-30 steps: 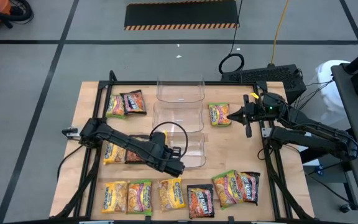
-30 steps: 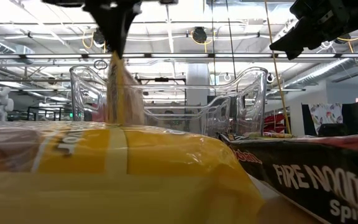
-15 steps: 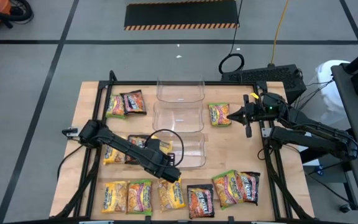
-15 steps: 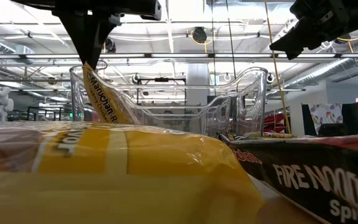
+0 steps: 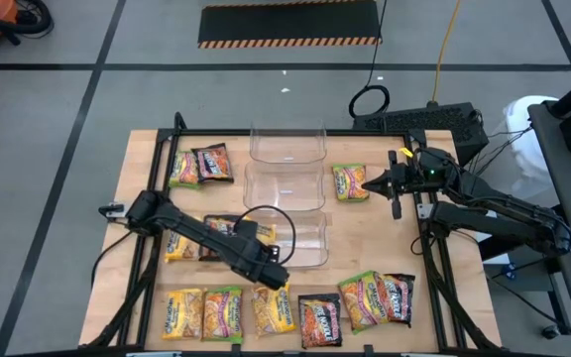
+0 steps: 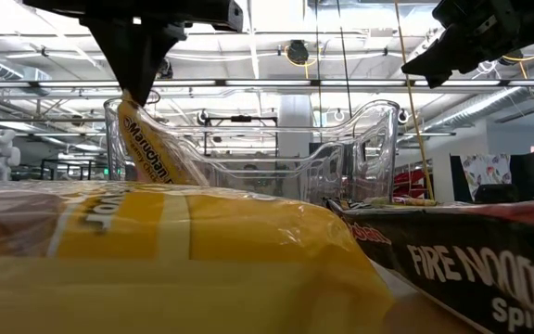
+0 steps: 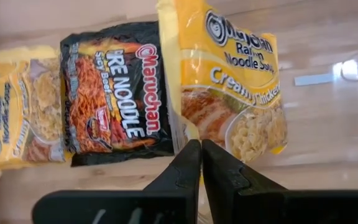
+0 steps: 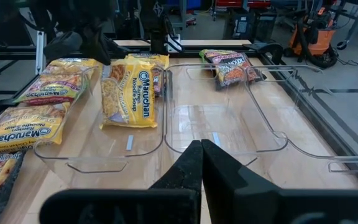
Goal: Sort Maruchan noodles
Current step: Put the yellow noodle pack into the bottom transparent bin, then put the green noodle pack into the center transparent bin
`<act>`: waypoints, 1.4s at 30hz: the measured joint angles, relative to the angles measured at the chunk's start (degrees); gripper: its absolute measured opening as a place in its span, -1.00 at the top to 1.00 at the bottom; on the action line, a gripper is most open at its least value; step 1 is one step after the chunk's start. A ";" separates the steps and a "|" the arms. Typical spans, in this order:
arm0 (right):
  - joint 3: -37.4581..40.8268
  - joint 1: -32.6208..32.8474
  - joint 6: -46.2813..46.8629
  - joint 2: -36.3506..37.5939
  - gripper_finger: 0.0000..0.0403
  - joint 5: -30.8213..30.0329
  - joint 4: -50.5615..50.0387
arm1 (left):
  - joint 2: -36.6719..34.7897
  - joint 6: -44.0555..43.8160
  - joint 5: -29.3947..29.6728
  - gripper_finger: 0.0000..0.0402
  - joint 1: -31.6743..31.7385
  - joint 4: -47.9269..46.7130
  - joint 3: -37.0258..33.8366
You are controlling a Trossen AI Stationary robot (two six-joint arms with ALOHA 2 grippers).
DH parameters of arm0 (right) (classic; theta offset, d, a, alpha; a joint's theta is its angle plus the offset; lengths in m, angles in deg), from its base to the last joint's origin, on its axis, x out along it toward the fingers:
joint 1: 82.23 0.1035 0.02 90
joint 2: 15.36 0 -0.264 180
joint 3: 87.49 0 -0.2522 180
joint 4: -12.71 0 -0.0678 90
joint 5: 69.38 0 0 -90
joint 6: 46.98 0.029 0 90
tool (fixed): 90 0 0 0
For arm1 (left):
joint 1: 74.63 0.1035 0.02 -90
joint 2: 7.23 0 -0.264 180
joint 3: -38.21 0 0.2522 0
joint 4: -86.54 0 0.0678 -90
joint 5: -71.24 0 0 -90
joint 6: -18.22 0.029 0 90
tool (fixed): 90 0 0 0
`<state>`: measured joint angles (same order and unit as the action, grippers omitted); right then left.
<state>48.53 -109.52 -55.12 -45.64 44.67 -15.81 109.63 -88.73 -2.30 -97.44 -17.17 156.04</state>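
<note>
**A:** Where is the left gripper (image 5: pixel 274 281)?

**B:** Over the clear bin (image 5: pixel 310 243) nearest the front edge of the desk (image 5: pixel 137 159), at the bin's front left corner.

**A:** Is it holding anything?

**B:** Yes. Its fingers (image 7: pixel 185 163) are almost together, with only a thin slit between them. They are clamped on one edge of a yellow Creamy Chicken packet (image 7: pixel 229 81).

**A:** How does the packet sit relative to the fingers?

**B:** It hangs from the tips and tilts away from them. In the low view it slants downward into the bin. In the right wrist view it leans inside that bin, label facing up.

**A:** What lies near it?

**B:** On the desk to the left of the bin there is a black Fire Noodle packet (image 7: pixel 117 93). A second yellow packet (image 7: pixel 20 112) sits just beyond it.

**A:** And the right gripper (image 5: pixel 368 185)?

**B:** It hovers near the right edge of the desk with its fingers (image 8: pixel 188 163) pressed together and nothing between them. It is just beside a green-yellow packet (image 5: pixel 349 181).
</note>
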 joint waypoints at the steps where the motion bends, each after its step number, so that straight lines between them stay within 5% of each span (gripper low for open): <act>1: 0.00 0.00 0.00 0.02 1.00 -0.03 0.00 | -0.01 1.21 -0.17 0.87 0.15 0.00 0.00; 6: -0.01 0.00 0.00 0.02 1.00 -0.07 0.00 | -0.33 5.76 -1.83 0.86 1.27 -0.08 0.00; 19: 0.00 0.00 0.36 0.02 1.00 -4.58 3.10 | -10.03 11.18 12.86 0.86 3.74 -0.02 0.02; 30: 0.00 0.02 -0.09 -0.01 1.00 -9.28 -13.10 | -18.97 20.20 24.28 0.86 3.92 -0.07 0.04; 42: -3.53 0.82 1.56 -2.90 1.00 -8.98 -18.64 | -20.27 27.22 25.60 0.86 5.95 -0.07 0.04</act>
<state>45.00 -108.70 -53.56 -48.54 35.69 -34.45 89.36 -61.51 23.31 -91.49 -17.24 156.08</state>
